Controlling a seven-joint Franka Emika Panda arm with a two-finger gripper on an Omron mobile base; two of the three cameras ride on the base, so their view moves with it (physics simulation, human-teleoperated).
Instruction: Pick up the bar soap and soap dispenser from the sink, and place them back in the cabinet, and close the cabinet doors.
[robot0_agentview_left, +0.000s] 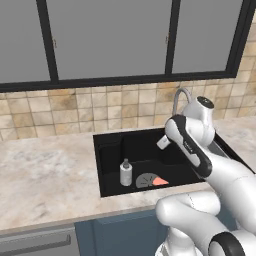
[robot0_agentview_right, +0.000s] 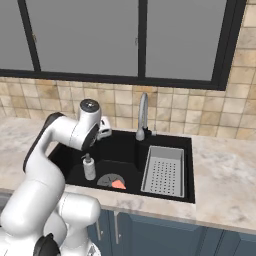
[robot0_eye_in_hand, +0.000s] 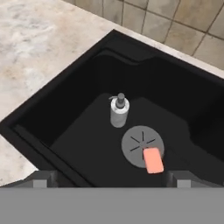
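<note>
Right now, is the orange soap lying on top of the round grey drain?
Yes, the bar soap lies partly over the edge of the grey drain in the sink.

A marbled beige counter (robot0_agentview_left: 45, 175) runs along the wall, lit evenly with no hard shadows. Behind it rises a backsplash of tan and cream square tiles (robot0_agentview_right: 60, 95). Above the tiles sits a wide window (robot0_agentview_left: 110, 37) with flat grey panes in a black frame. Below the counter edge are dark blue cupboard fronts (robot0_agentview_right: 165, 235).
</note>
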